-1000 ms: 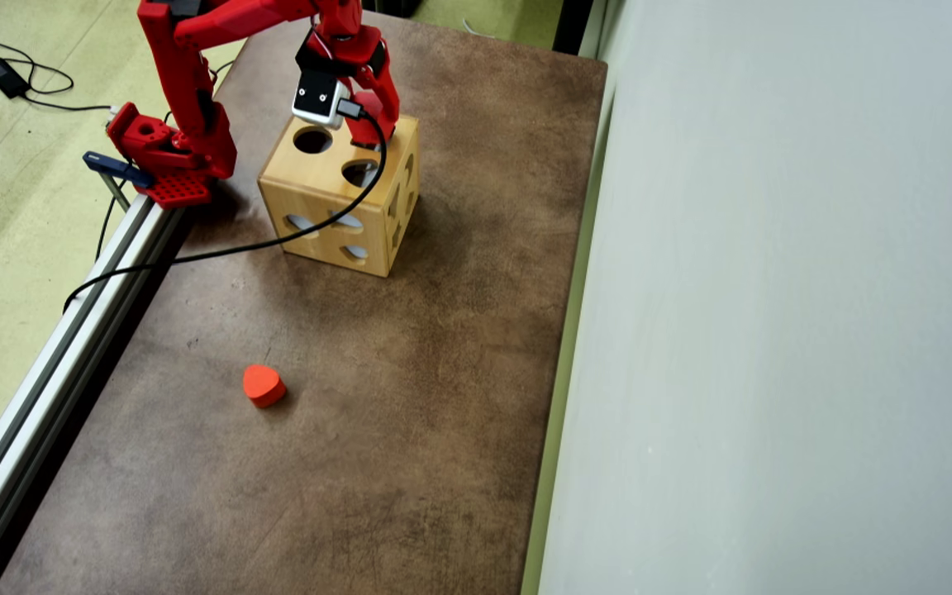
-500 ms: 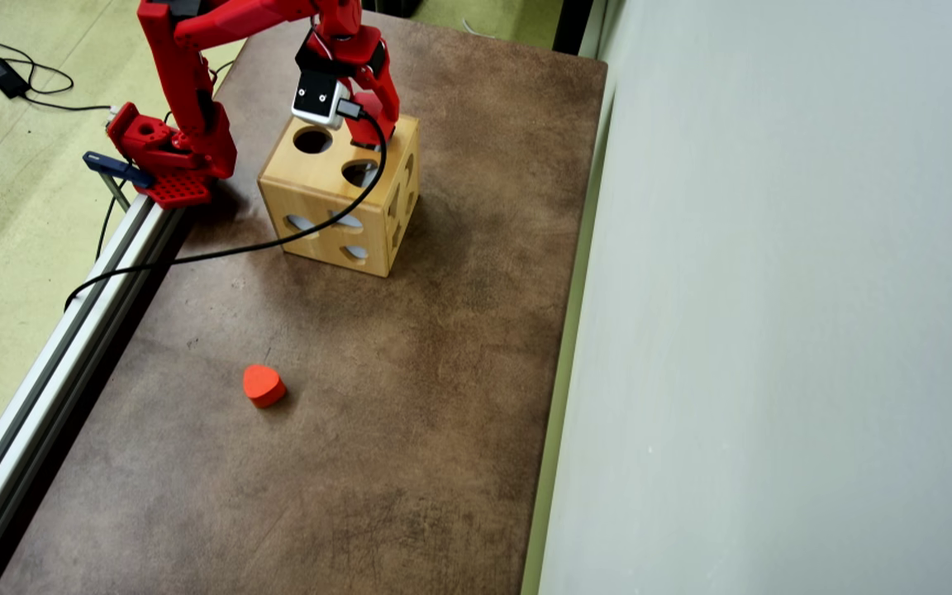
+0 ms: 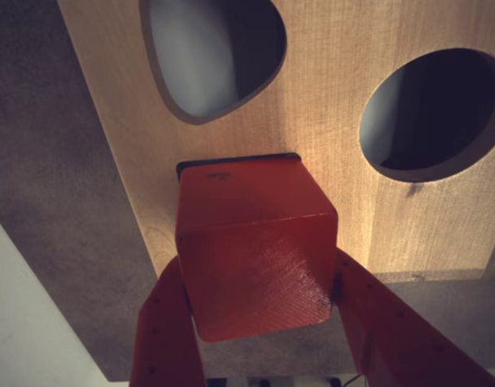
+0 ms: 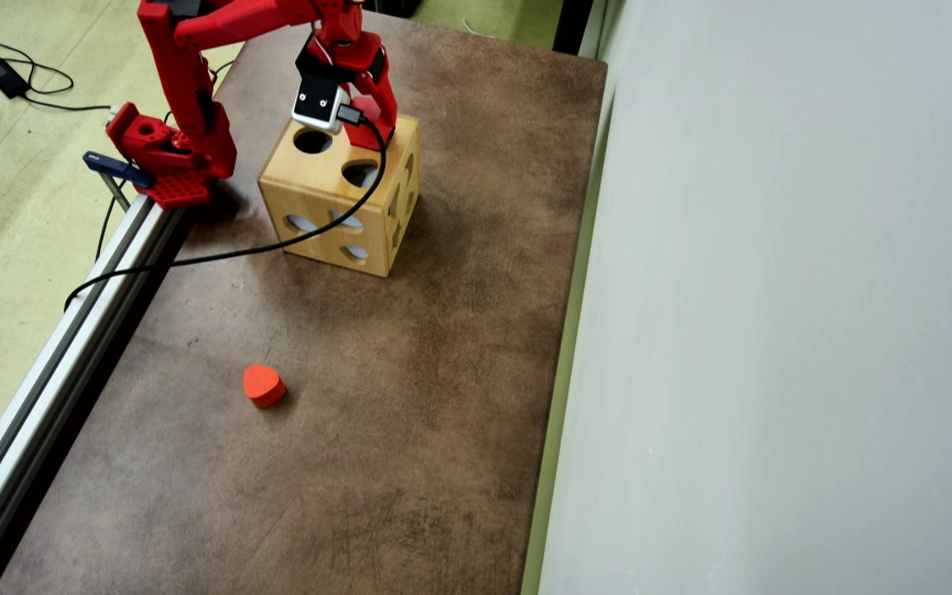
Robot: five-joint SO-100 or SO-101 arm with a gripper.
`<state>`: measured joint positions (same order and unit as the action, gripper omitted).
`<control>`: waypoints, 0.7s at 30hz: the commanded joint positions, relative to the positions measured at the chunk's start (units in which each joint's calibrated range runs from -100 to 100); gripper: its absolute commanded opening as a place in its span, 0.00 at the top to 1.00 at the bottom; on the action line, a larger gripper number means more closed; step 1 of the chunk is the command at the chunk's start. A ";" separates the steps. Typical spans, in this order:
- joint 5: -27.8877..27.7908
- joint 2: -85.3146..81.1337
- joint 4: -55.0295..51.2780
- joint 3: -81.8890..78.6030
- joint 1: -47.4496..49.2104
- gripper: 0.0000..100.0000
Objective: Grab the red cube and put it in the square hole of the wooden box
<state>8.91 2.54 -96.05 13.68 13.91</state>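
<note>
No text, label, brand, number or sign can be read in either view. The wooden box [image 4: 335, 194], the red cube [image 3: 251, 246] and the white camera housing [image 4: 316, 103] on the arm show none.

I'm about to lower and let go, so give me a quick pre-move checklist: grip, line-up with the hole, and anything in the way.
1. Grip: ok. The gripper is shut on the red cube, a finger on each side.
2. Cube over the square hole: ok. In the wrist view only a thin dark strip of the hole shows past the cube's far edge.
3. Cube edges square to the hole: cannot tell; the cube hides most of the hole.
4. Wrong holes avoided: ok. The round hole and the rounded hole sit apart from the cube.
5. Wooden box upright: ok.
6. Black cable draped across the box: cannot tell if it will snag.
</note>
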 commanded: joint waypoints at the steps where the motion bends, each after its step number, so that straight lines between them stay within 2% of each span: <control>1: -0.29 1.49 -0.01 0.18 -0.31 0.98; 21: -0.24 1.66 -0.01 0.27 -0.31 0.98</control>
<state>8.91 5.51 -95.56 13.68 13.91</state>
